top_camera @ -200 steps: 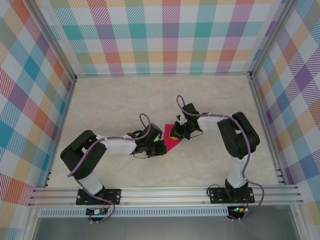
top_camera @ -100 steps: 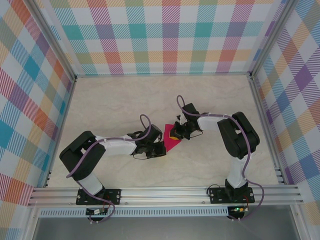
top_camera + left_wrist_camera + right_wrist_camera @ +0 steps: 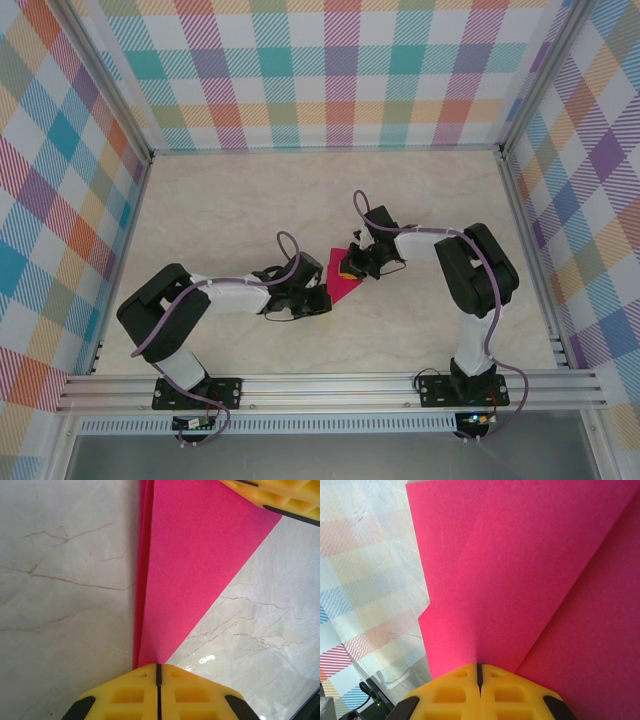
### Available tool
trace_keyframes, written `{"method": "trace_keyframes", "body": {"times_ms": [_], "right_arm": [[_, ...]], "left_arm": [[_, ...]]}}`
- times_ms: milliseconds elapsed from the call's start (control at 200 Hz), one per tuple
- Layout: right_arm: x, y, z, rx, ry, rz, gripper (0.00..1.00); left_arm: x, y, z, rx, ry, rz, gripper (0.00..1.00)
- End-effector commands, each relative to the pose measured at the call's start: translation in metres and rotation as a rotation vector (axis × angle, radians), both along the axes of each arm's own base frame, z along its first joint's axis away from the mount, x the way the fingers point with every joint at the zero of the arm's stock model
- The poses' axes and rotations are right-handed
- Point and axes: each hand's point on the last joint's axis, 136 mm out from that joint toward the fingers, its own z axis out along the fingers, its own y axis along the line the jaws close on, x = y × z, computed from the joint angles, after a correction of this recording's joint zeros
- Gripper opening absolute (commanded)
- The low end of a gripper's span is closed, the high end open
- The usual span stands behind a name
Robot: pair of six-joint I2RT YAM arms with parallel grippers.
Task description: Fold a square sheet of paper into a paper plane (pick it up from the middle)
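Note:
The magenta sheet of paper (image 3: 340, 284) lies flat on the table, folded into a layered, pointed wedge. In the left wrist view the paper (image 3: 195, 560) narrows to a tip that runs under my left gripper (image 3: 158, 666). That gripper's yellow jaws are shut, and it rests on the narrow end (image 3: 322, 299). My right gripper (image 3: 350, 268) is also shut and presses on the wide upper end. Its yellow fingers (image 3: 280, 495) reach into the left wrist view. In the right wrist view the folded layers (image 3: 520, 580) spread out ahead of the right gripper (image 3: 479, 666).
The pale marble table (image 3: 230, 210) has open room behind and on both sides of the paper. Plaid walls (image 3: 340, 70) and aluminium posts enclose it. An aluminium rail (image 3: 330, 385) carrying both arm bases runs along the near edge.
My left gripper has slid slightly toward the near left along the paper's narrow end and closed a little more. The right gripper and the paper have stayed put.

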Motion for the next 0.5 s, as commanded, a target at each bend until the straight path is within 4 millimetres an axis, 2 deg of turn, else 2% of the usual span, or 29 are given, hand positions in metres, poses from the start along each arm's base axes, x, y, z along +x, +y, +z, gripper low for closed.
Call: {"method": "trace_keyframes", "body": {"times_ms": [0, 140, 235, 285, 495], "right_arm": [[-0.012, -0.022, -0.037, -0.144, 0.076, -0.038, 0.01], [-0.011, -0.023, -0.039, -0.15, 0.078, -0.039, 0.01], [-0.011, -0.023, -0.041, -0.152, 0.083, -0.041, 0.01], [-0.011, -0.023, -0.043, -0.153, 0.085, -0.04, 0.01], [-0.012, -0.024, -0.045, -0.161, 0.096, -0.04, 0.01]], "left_arm": [[-0.02, 0.015, -0.011, 0.048, 0.069, -0.002, 0.07], [0.006, -0.006, 0.034, -0.035, -0.061, -0.018, 0.11], [0.025, -0.019, 0.05, -0.047, -0.121, -0.026, 0.12], [0.032, -0.025, 0.05, -0.038, -0.131, -0.032, 0.12], [0.048, -0.036, 0.023, 0.025, -0.105, -0.037, 0.09]]}}
